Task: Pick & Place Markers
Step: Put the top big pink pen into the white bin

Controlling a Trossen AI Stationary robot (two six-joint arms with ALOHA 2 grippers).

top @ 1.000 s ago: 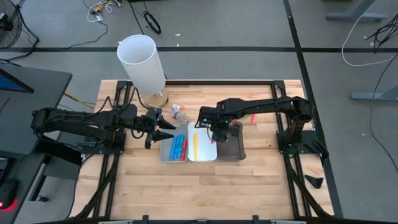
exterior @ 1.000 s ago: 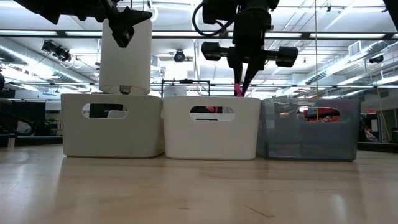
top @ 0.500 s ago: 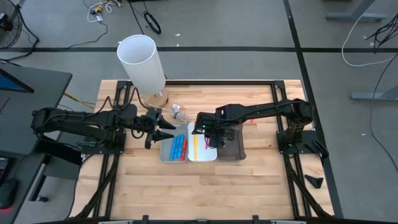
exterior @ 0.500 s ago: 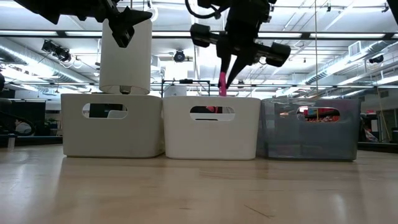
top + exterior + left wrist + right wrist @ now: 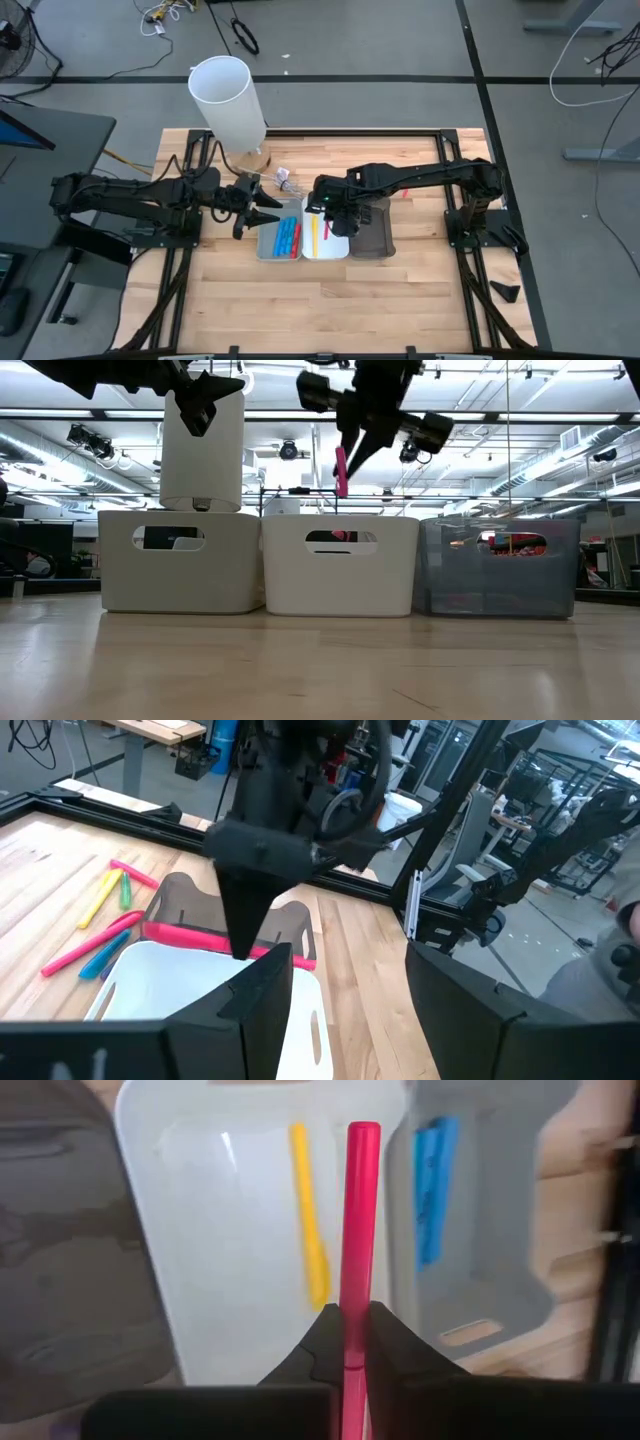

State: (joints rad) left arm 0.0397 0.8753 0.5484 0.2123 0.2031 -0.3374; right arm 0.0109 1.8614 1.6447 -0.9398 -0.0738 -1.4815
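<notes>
1. Right now my right gripper point(image 5: 346, 1342) has its fingers clenched on a pink marker point(image 5: 357, 1230), which sticks out past the fingertips.
2. Directly beneath those fingers sits the white tray point(image 5: 338, 247), holding one yellow marker point(image 5: 309, 1256) that lies just beside the pink one in my wrist view.
3. Beyond the white tray, on the side away from the dark tray point(image 5: 372, 240), I see the grey tray point(image 5: 266, 240) with blue markers point(image 5: 285, 236) and a red one inside.
4. From table height, the pink marker hangs tilted above the white tray's rim, clear of it.
5. My left gripper point(image 5: 262, 207) hovers with fingers released, holding nothing, near the grey tray's outer edge.
6. Ahead of the left fingers, loose markers point(image 5: 97, 920) lie on the table point(image 5: 300, 300) beside the dark tray.
</notes>
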